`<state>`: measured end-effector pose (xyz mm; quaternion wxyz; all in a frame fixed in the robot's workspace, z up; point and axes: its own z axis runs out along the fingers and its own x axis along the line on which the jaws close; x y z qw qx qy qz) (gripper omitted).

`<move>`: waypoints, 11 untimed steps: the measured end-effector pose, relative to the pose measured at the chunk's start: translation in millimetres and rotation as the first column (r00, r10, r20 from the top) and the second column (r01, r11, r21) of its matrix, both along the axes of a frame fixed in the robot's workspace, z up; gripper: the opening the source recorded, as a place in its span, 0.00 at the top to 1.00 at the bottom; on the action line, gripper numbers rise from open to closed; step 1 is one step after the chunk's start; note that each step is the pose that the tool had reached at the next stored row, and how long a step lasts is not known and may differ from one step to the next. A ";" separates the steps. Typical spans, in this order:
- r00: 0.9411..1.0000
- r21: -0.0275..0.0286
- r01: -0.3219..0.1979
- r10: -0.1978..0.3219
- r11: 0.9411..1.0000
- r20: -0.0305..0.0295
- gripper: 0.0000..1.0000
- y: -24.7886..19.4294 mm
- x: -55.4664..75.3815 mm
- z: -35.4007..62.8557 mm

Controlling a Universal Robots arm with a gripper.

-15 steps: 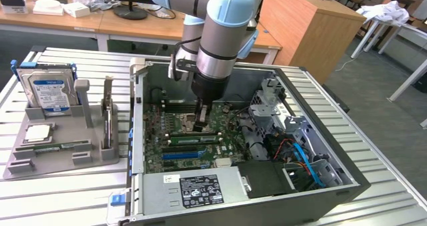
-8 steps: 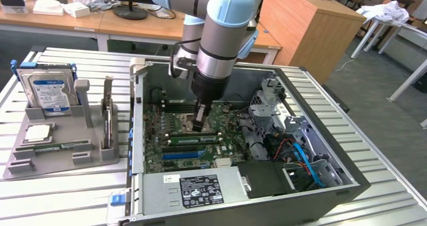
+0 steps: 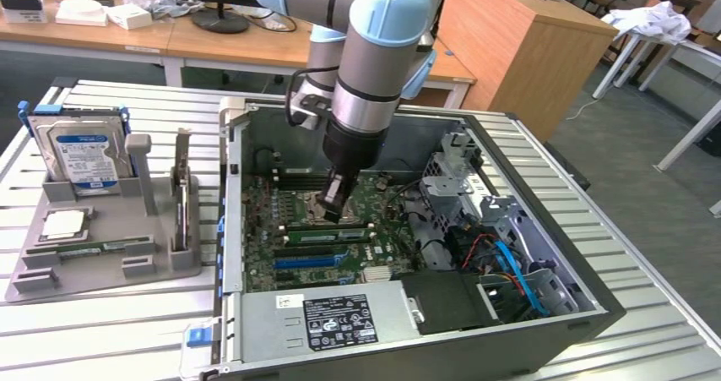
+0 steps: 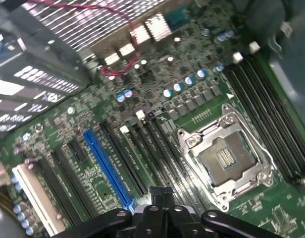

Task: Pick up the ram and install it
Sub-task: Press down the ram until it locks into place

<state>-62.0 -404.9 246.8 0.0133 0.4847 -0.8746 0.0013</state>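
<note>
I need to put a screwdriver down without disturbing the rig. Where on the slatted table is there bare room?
Bare slats lie in front of the grey parts holder, toward the exterior view's left near corner, and along the table to the right of the computer case. The case is crowded: the gripper hangs over the motherboard.

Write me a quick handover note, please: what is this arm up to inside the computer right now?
Gripper: shut, empty, low inside the computer case, just above the motherboard, beside the open CPU socket.
Ram: the green stick lies along a memory slot directly under the fingertips.
Done: the ram is out of the grey tray and in the case.
Left: whether it is fully seated cannot be told, so check that.
</note>
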 end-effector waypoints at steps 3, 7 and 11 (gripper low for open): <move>0.999 0.000 0.051 -0.051 0.999 0.001 0.90 0.0 0.0 -0.2; 0.993 0.000 0.117 -0.117 0.993 0.002 0.90 0.0 0.0 -0.4; 0.983 0.000 0.182 -0.182 0.983 0.004 0.90 0.0 0.0 -0.6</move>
